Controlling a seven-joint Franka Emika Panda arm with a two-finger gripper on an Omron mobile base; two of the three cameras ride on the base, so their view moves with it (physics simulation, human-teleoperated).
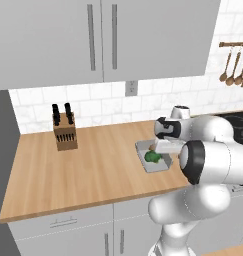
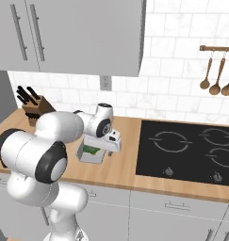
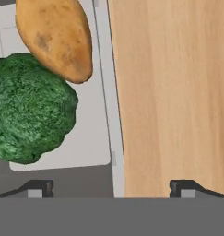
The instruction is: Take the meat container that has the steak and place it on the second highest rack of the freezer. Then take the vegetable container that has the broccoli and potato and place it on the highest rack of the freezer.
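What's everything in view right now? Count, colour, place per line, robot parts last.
vegetable container: one, pale grey, on the counter left of the cooktop, under the hand.
broccoli: one, dark green, in the container.
potato: one, orange-tan, in the container, touching the broccoli.
knife block: one, brown with black handles, back of the counter, to the left.
counter: one, light wood.
cooktop: one, black, right part of the counter.
hanging spoons: several, brown, on a wall rail at right.
wall cabinets: grey, above the counter.
gripper: one, dark tips, jaws open, straddling the container's rim.
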